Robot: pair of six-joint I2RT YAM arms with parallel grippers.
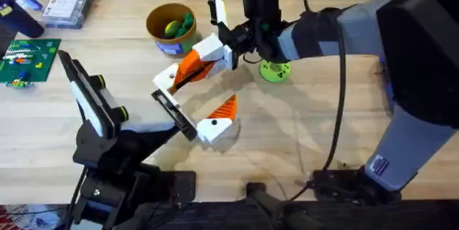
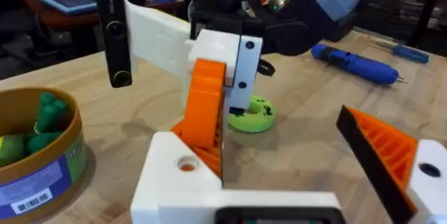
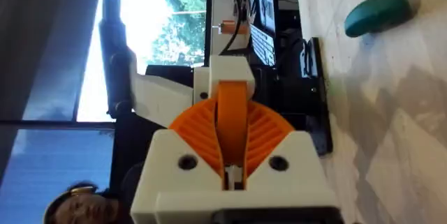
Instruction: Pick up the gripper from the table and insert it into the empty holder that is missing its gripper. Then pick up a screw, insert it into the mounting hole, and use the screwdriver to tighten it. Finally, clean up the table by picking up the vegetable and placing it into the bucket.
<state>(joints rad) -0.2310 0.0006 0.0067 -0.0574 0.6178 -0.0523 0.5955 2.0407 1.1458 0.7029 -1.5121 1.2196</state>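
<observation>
Partly behind the right end effector [image 1: 188, 72], the vegetable [image 1: 274, 72]

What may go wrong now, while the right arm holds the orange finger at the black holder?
1. The right gripper clamps the gripper at a tilt, at the holder. It may meet the bar at an angle and jam or slip.
2. The vegetable lies close under the right arm, so a sweep of the arm may knock it away.
</observation>
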